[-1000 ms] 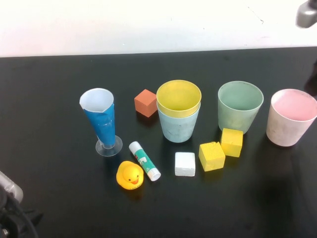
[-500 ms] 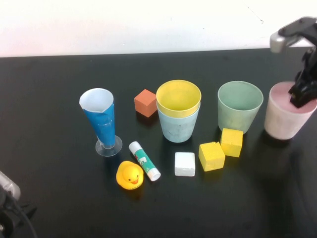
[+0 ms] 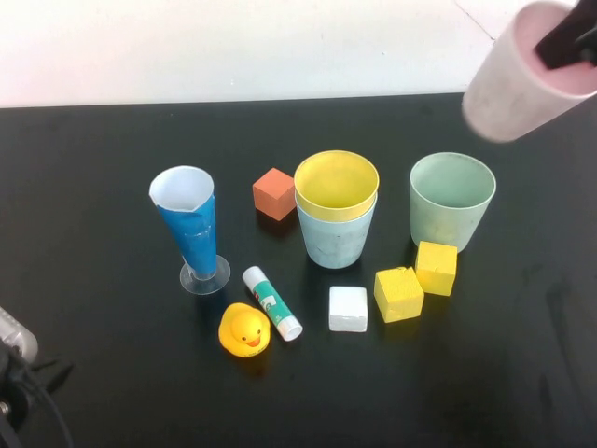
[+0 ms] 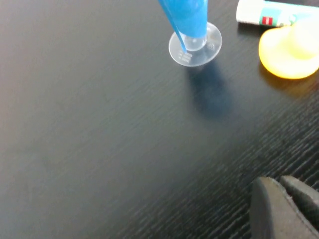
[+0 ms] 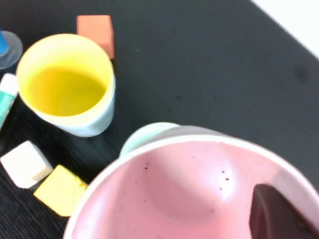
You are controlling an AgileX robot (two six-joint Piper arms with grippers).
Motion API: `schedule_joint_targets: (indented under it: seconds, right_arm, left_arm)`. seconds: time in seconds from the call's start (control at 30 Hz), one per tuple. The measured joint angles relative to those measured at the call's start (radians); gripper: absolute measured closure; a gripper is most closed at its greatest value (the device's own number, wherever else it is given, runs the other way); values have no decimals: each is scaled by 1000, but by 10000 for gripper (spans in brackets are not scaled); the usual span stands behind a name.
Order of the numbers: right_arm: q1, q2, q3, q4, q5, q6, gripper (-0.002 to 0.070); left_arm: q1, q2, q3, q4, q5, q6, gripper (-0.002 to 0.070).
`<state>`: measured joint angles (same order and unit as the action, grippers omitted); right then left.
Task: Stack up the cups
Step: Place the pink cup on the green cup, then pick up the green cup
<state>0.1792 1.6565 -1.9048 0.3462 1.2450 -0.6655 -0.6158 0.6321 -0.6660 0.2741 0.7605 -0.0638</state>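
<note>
High view: pink cup (image 3: 522, 84) up in the air at the far right, clear of the counter (image 3: 93, 140) and tipped over at an angle. Was clamped at the rim by the right hand (image 3: 569, 42), with one finger (image 5: 274, 216) down inside the wall going by the right wrist view. Hung behind and to the right of the green cup (image 3: 452, 201), well apart from the yellow cup (image 3: 337, 184) nested in the blue one (image 3: 336, 238).

Looked like the carry step, target probably green or the yellow stack, couldn't say which. Best bet there: level the cup, line its base up over the target's mouth, go straight down, and let go only once seated. Also worth minding the yellow blocks (image 3: 437, 268) right by green's base.

Left hand (image 4: 280, 206) sat parked low at the near left, fingers together, holding nothing.
</note>
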Motion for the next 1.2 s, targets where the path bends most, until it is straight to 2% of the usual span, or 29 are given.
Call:
schedule_joint_targets:
  seconds: [0.43,0.53,0.6,0.7,0.83,0.93,1.07,1.2]
  right_arm:
    - [66,193,0,-48,0,-4,641]
    - [66,225,0,-67,0,-4,579]
    - [66,244,0,-71,0,3,496]
    - [66,273,0,-71,0,7,411]
    - [66,312,0,-61,-2,13,381]
    - [66,331,0,-35,-5,15,428]
    - [66,328,0,-21,-6,15,598]
    - [66,283,-6,-36,-6,22,612]
  left_arm:
    - [0,0,0,5,-7,0,673]
    - [0,0,0,5,-7,0,673]
    - [0,0,0,5,-3,0,673]
    - [0,0,0,5,1,0,673]
    - [0,0,0,7,1,-6,673]
    - [0,0,0,9,1,-14,673]
    - [0,0,0,9,1,-16,673]
    - [0,0,0,9,1,-20,673]
